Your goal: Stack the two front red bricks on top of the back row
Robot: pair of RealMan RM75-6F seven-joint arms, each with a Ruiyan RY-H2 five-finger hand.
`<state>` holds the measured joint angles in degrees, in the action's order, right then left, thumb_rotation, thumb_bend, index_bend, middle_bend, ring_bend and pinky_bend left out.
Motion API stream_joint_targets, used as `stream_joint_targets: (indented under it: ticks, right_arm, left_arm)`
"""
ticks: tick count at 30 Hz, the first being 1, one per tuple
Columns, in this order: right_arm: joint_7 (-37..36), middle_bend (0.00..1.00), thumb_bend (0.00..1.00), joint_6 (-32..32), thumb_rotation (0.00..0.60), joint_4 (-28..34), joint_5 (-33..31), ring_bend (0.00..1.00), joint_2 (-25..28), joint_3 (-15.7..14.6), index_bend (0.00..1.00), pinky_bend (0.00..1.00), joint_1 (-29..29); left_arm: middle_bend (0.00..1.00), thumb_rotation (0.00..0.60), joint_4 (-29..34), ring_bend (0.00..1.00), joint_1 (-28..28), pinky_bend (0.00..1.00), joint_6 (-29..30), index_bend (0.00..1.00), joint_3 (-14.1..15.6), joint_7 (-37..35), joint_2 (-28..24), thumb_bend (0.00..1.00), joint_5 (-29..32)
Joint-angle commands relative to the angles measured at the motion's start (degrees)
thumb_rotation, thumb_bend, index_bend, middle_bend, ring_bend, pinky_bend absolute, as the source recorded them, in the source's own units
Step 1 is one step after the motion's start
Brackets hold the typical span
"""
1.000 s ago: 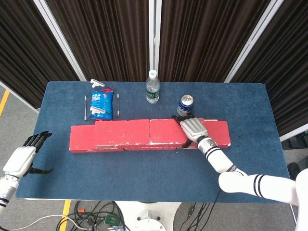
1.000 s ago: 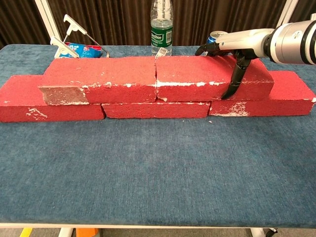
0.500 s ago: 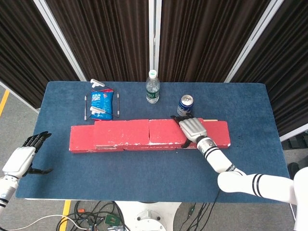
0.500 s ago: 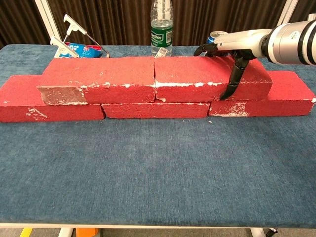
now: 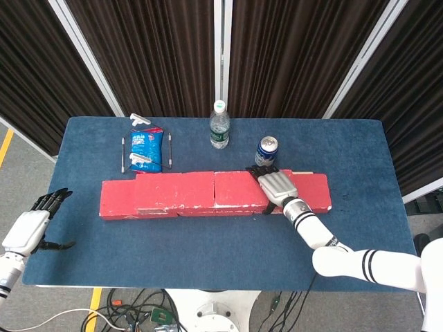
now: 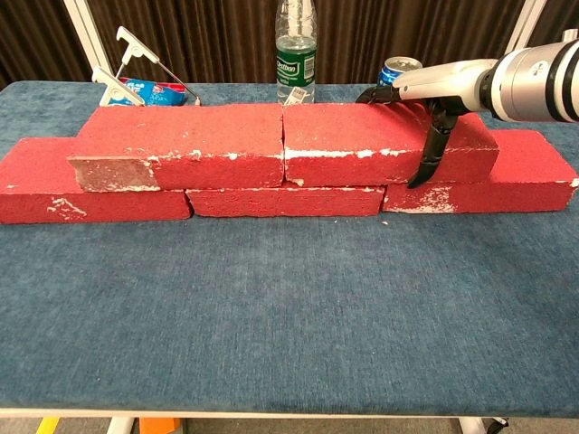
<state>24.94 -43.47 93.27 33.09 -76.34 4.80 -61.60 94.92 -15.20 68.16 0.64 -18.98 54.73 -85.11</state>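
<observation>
Three red bricks form the lower row: left (image 6: 54, 194), middle (image 6: 280, 201), right (image 6: 516, 172). Two more red bricks lie on top of them, the left one (image 6: 181, 140) (image 5: 176, 187) and the right one (image 6: 353, 136) (image 5: 235, 185), end to end. My right hand (image 5: 277, 185) (image 6: 432, 86) lies over the right end of the upper right brick, open. Its fingers curl over the back edge, and its thumb runs down the front face. My left hand (image 5: 31, 225) hangs off the table's left edge with its fingers apart, holding nothing.
Behind the bricks stand a clear water bottle (image 5: 219, 126) (image 6: 296, 54) and a drink can (image 5: 267, 149) (image 6: 398, 70), the can close behind my right hand. A blue snack bag (image 5: 146, 149) with white clips (image 6: 136, 45) lies at the back left. Blue cloth covers the table (image 5: 208, 242).
The upper right brick has slid slightly left, together with the upper left brick. My right hand then opened a little wider. My left hand stayed still.
</observation>
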Motion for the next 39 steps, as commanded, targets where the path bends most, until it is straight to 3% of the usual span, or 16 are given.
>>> stream_joint_targets:
  ticks: [1, 14, 21, 26, 30, 34, 39]
  right_arm:
    - [-0.36, 0.0, 0.0, -0.6, 0.6, 0.41, 0.44, 0.0, 0.25, 0.19, 0.0, 0.0, 0.16]
    - [-2.69, 0.0, 0.0, -3.53, 0.6, 7.45, 4.99, 0.0, 6.49, 0.6, 0.0, 0.0, 2.85]
    - [-6.48, 0.0, 0.0, -10.82, 0.6, 16.2, 16.02, 0.0, 15.5, 0.37, 0.0, 0.0, 9.65]
    - [-7.95, 0.0, 0.0, -21.63, 0.6, 18.58, 29.89, 0.0, 20.21, -3.83, 0.0, 0.0, 18.97]
    - [-8.14, 0.0, 0.0, -33.71, 0.6, 16.44, 41.72, 0.0, 20.76, -9.54, 0.0, 0.0, 29.29]
    - [-10.88, 0.0, 0.0, -42.8, 0.6, 11.42, 48.21, 0.0, 19.35, -13.36, 0.0, 0.0, 38.21]
    - [-14.13, 0.0, 0.0, -50.23, 0.6, 3.26, 51.08, 0.0, 15.94, -15.13, 0.0, 0.0, 46.91]
  left_arm:
    - [0.0, 0.6, 0.06, 0.0, -0.01, 0.0, -0.02, 0.01, -0.02, -0.15, -0.07, 0.0, 0.0]
    - [0.0, 0.6, 0.32, 0.0, -0.08, 0.0, -0.15, 0.01, -0.04, -0.13, 0.01, 0.0, -0.03]
    - [0.0, 0.6, 1.37, 0.0, 0.29, 0.0, 0.88, 0.01, -0.38, 1.49, -0.05, 0.0, 0.35]
    - [0.0, 0.6, 2.18, 0.0, 1.33, 0.0, 3.36, 0.01, -0.71, 4.05, 0.28, 0.0, 0.38]
    - [0.0, 0.6, 2.62, 0.0, 2.95, 0.0, 7.74, 0.01, -1.06, 7.59, 0.95, 0.0, -0.8]
    - [0.0, 0.6, 3.09, 0.0, 5.06, 0.0, 12.67, 0.01, -1.08, 12.82, 2.18, 0.0, -2.33]
    - [0.0, 0.6, 3.26, 0.0, 8.16, 0.0, 18.45, 0.01, -0.53, 18.85, 4.16, 0.0, -4.29]
